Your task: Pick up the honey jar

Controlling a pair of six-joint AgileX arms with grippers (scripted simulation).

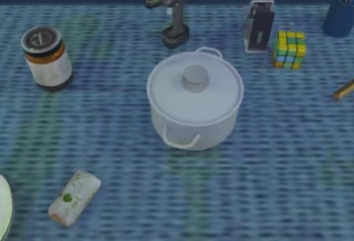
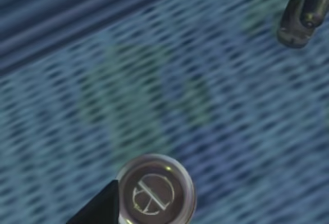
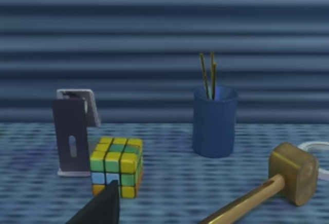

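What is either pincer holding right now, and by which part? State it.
Nothing held. The honey jar stands free on the table's left; the left pincer's finger shows beside its lid, not gripping.

You see very little of the AgileX arms. The left gripper's finger shows only as a plain black wedge tapering to a point. The right gripper's finger looks the same: matt black, angular, unmarked.

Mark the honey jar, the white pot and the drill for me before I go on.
honey jar (image 1: 46, 57): top view, on its white label, just under the amber band.
white pot (image 1: 194, 94): top view, on the lid beside the knob.
drill (image 1: 176, 9): top view, on the upper handle, below the body.
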